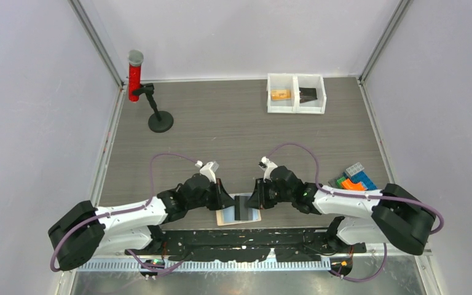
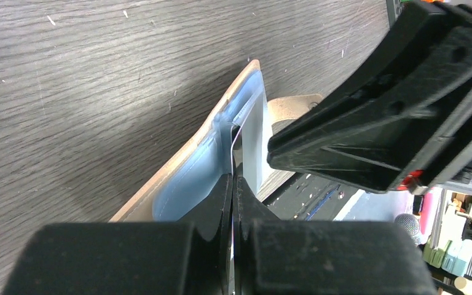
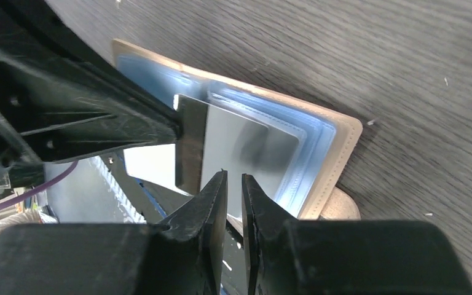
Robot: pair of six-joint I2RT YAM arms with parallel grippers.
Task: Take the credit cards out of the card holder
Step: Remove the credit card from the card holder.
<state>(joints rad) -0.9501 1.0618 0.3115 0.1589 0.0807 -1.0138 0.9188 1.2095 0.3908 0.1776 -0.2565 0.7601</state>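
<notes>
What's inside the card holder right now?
The card holder shows glossy blue pockets; one dark credit card sticks out, pinched by the left gripper. Any cards deeper in the pockets are covered.

We have the card holder (image 1: 230, 216) on the table (image 1: 233, 135) at the near edge, centre, between the left gripper (image 1: 224, 198) on its left and the right gripper (image 1: 253, 198) on its right. A credit card (image 1: 244, 208) sits on it between them. Far right of centre is a two-compartment bin (image 1: 296, 109), with a block (image 1: 280, 94) in the left compartment. A stand (image 1: 160, 121) is far left, and the toy bricks (image 1: 353, 178) are at the right edge.
</notes>
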